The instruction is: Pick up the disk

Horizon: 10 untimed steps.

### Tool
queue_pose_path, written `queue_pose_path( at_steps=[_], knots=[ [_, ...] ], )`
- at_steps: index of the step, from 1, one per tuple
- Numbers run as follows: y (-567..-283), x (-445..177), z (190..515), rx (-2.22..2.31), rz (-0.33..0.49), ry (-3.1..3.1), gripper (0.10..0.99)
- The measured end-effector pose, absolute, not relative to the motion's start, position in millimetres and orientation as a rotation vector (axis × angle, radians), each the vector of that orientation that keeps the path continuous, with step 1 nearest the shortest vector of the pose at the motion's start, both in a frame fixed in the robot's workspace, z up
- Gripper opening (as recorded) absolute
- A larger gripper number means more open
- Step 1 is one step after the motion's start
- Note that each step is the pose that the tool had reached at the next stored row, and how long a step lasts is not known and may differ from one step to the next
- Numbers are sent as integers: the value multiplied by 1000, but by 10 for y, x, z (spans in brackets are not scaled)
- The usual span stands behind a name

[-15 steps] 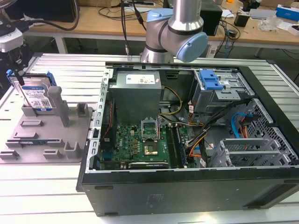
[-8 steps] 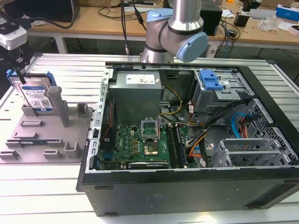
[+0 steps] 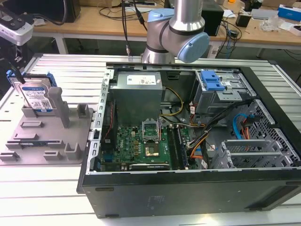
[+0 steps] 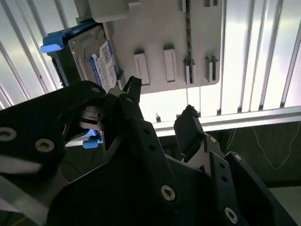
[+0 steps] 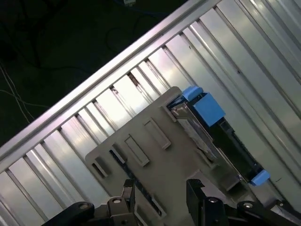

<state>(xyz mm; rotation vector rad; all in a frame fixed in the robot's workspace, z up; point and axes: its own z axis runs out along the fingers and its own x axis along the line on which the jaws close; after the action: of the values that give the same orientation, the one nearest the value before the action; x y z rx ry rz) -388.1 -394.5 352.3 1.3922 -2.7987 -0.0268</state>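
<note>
The disk (image 3: 35,96) stands on edge at the far end of the grey holder tray (image 3: 51,141), on the exterior view's left. It is silver with a white-and-blue label and blue side rails. My gripper (image 3: 18,75) hangs just above it, one dark finger reaching down beside its upper corner. In the second wrist view the gripper (image 4: 160,101) is open with nothing between its fingers, and the disk (image 4: 101,61) lies off to one side of them. In the first wrist view the open gripper (image 5: 162,188) is over the tray (image 5: 155,155), apart from the disk (image 5: 211,136).
An open computer case (image 3: 188,141) takes up the middle and the exterior view's right, close against the tray. The arm's base (image 3: 176,33) stands behind it. The ribbed metal table (image 3: 47,197) ends at an edge (image 5: 117,61) near the tray. Upright posts (image 3: 61,106) rise from the tray.
</note>
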Motion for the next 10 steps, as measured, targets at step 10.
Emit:
queue_pose_path(
  at_steps=[10],
  knots=[
    [-3945,-3881,3523,1745,-23,-2590,557]
  ],
)
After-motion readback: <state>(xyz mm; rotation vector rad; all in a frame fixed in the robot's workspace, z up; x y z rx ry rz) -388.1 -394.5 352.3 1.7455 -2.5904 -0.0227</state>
